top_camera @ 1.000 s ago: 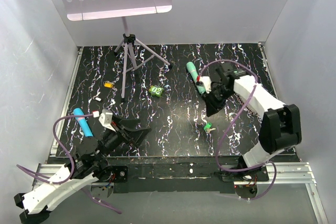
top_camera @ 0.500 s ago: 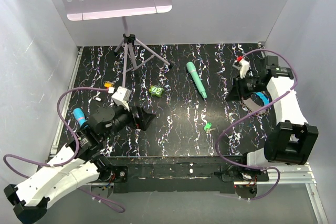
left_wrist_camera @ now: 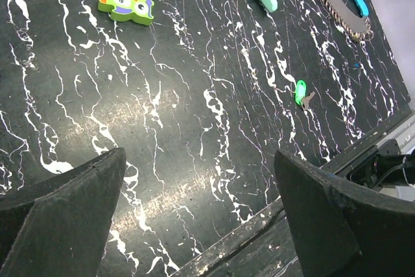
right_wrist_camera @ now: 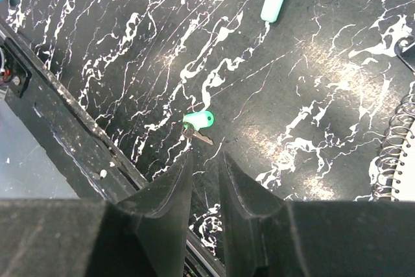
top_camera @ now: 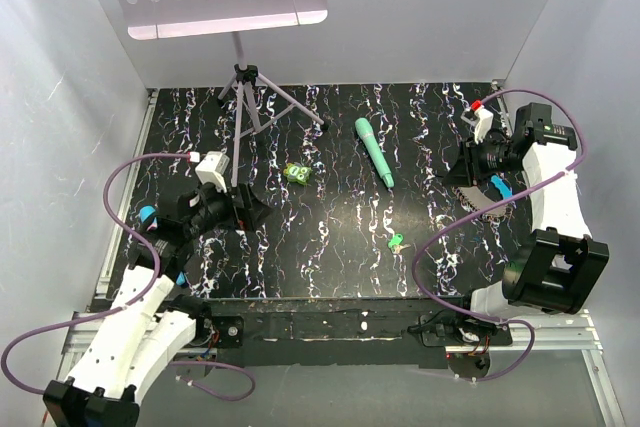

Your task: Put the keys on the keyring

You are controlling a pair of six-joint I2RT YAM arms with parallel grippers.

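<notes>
The light green key (top_camera: 397,243) lies flat on the black marbled table near the front; it also shows in the left wrist view (left_wrist_camera: 300,92) and the right wrist view (right_wrist_camera: 200,121). The keyring (left_wrist_camera: 343,4), a grey beaded chain with a blue clasp, lies at the right, partly under my right arm (top_camera: 497,187). The yellow-orange key is hidden. My left gripper (top_camera: 250,212) is open and empty, above the table (left_wrist_camera: 201,225). My right gripper (top_camera: 455,169) hovers, its jaws nearly together and empty (right_wrist_camera: 206,160), well above the table, to the right of the green key.
A teal pen-like stick (top_camera: 373,150) lies at centre back. A green owl block (top_camera: 295,174) sits left of it. A tripod stand (top_camera: 243,97) with a perforated plate stands at back left. A blue cylinder (top_camera: 148,215) lies beside my left arm. White walls enclose the table.
My right gripper swung from the teal stick to the right side. My left gripper moved back and left, away from the front edge. The things on the table stayed put.
</notes>
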